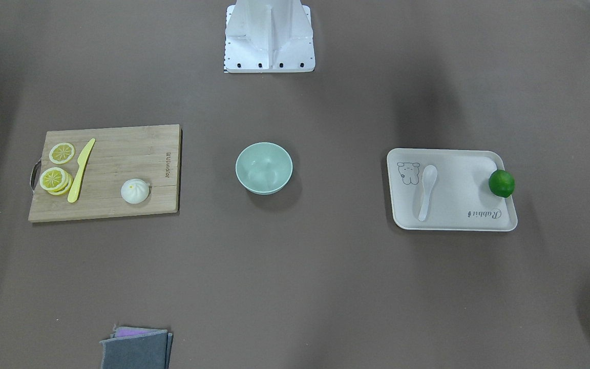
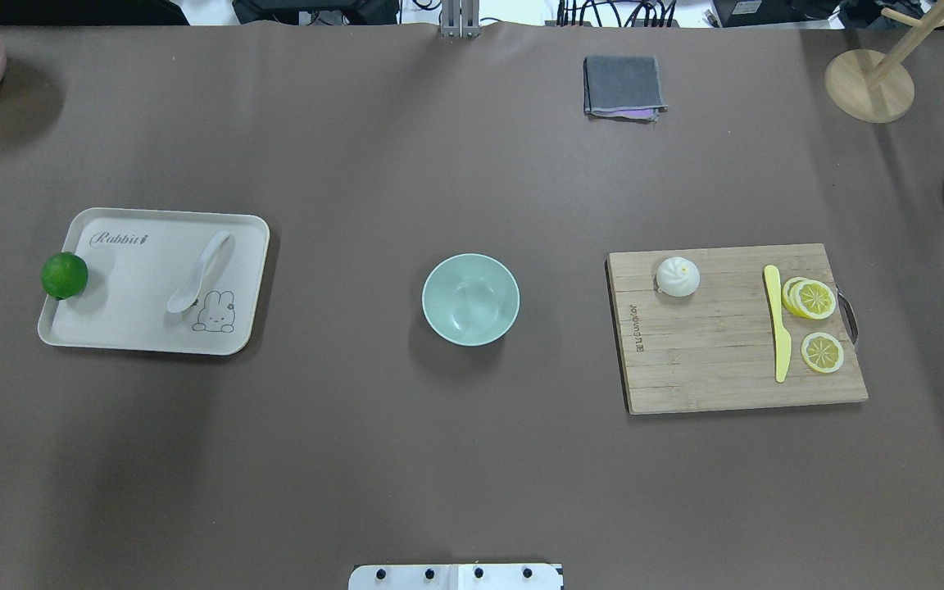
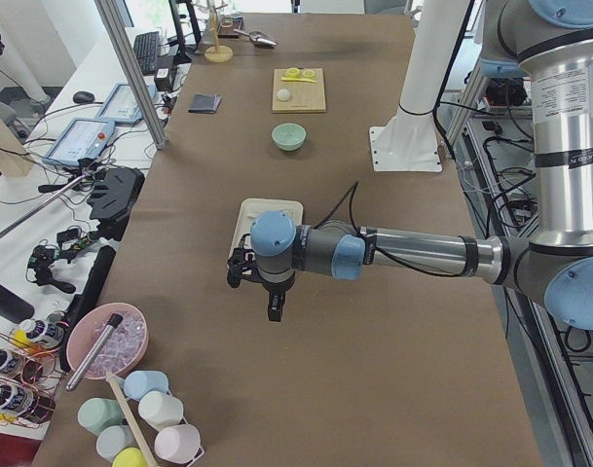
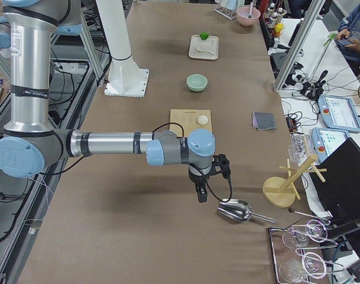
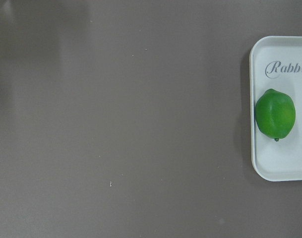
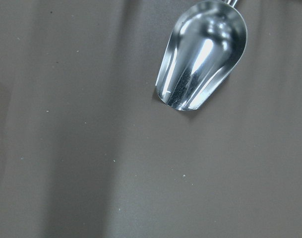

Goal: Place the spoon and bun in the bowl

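spoon (image 2: 197, 274) lies on the tray (image 2: 128, 307), handle slanted away from robot, toward the bowl (image 2: 470, 299) | bun (image 2: 678, 276) on cutting board (image 2: 710, 369) | left gripper (image 3: 275, 313) nearer spoon, right gripper (image 4: 201, 197) nearer bun | jaws: you cannot tell, both

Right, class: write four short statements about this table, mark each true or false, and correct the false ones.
1. The spoon lies on the tray. True.
2. The bun is in the bowl. False: it sits on the cutting board; the bowl is empty.
3. The lime rests at the tray's edge. True.
4. The yellow knife lies on the tray. False: it lies on the cutting board, beside the lemon slices.
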`<action>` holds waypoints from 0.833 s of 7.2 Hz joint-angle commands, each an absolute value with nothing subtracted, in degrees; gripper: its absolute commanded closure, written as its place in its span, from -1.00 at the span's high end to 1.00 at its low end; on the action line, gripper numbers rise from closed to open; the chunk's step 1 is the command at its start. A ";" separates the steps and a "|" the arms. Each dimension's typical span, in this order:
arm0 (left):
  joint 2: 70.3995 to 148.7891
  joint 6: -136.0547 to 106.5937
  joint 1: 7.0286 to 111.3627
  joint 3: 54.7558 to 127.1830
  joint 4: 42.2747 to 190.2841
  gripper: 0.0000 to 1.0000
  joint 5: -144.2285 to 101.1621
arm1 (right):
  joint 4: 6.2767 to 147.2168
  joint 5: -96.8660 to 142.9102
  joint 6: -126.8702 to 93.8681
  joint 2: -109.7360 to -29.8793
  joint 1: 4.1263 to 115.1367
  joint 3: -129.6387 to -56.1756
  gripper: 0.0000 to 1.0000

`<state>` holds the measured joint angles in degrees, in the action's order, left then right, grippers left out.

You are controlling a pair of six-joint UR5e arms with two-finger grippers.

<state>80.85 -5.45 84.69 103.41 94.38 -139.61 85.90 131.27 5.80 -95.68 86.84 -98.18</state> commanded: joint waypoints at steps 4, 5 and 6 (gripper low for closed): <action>80.95 -6.06 84.64 103.71 94.75 0.96 -139.93 | 85.79 136.20 5.63 -96.33 86.75 -98.79 1.00; 80.95 -6.06 84.64 104.23 94.92 0.96 -140.27 | 85.69 136.32 5.54 -96.33 86.75 -98.70 1.00; 80.77 -6.06 84.73 104.15 94.83 0.96 -139.66 | 85.69 136.41 5.45 -96.24 86.75 -98.79 1.00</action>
<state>80.87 -6.05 84.65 104.04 94.85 -140.05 85.76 135.91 5.55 -96.29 86.75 -98.77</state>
